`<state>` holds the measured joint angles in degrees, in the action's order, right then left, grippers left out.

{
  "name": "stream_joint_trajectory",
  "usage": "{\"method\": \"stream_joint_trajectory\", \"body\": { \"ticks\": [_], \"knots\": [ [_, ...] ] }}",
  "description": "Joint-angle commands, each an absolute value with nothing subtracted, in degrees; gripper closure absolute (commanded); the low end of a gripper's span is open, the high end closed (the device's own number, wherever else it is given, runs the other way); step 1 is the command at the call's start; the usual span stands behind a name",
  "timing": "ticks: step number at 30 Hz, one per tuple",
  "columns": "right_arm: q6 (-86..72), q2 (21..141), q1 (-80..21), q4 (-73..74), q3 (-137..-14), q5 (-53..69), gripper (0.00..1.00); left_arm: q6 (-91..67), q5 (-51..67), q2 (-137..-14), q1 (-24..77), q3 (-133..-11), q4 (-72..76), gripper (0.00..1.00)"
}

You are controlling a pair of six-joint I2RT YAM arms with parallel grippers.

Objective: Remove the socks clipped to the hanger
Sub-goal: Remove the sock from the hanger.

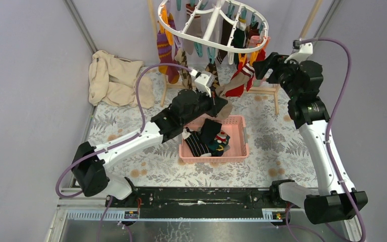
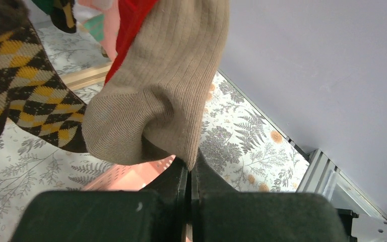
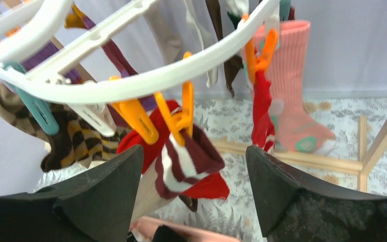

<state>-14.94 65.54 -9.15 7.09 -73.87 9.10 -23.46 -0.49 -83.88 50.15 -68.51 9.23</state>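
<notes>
The white oval hanger (image 1: 212, 31) hangs at the back with several socks clipped round its rim. My left gripper (image 1: 220, 97) is shut on the lower end of a tan ribbed sock (image 2: 161, 85), which stretches up toward the rim; the left wrist view shows the fabric pinched between the fingers (image 2: 179, 174). My right gripper (image 3: 194, 166) stands open below the rim (image 3: 131, 83), its fingers on either side of a maroon-and-white striped sock (image 3: 186, 164) that an orange clip (image 3: 181, 118) holds. Whether the tan sock's top is still clipped is hidden.
A pink slotted basket (image 1: 238, 143) with several socks in it sits under the left gripper. A brown argyle sock (image 2: 25, 96) hangs beside the tan one. A pink sock (image 3: 292, 85) hangs at the right. The wooden frame (image 1: 268, 91) stands behind; a beige cloth (image 1: 113, 78) lies back left.
</notes>
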Motion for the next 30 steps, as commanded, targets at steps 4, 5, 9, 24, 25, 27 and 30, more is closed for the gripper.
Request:
{"method": "stream_joint_trajectory", "body": {
  "ticks": [4,5,9,24,25,27,30],
  "knots": [
    [-18.7,66.7,-5.7,-6.5,-74.8,18.5,0.29,-23.0,-0.3,-80.5,48.0,-66.4,9.3,1.00],
    [-19.2,67.5,-5.4,-7.2,-74.9,19.2,0.31,-23.0,-0.3,-80.2,47.9,-66.3,9.1,1.00],
    [-21.5,69.6,-4.8,-9.8,-75.3,23.2,0.38,-23.0,-0.3,-79.1,47.2,-65.8,8.6,1.00],
    [-23.6,72.0,-4.7,-12.7,-74.7,26.2,0.34,-23.0,1.4,-78.8,46.6,-65.8,8.2,1.00],
    [-23.7,71.9,-4.7,-12.9,-74.5,26.4,0.35,-23.0,1.5,-78.9,46.7,-65.9,8.3,1.00],
    [-24.1,71.9,-4.7,-13.2,-74.1,27.0,0.37,-23.0,1.6,-79.1,46.7,-65.9,8.3,1.00],
    [-24.4,72.1,-5.0,-13.4,-73.7,27.9,0.40,-23.1,1.6,-79.2,46.7,-65.9,8.3,1.00]
  ]
}}
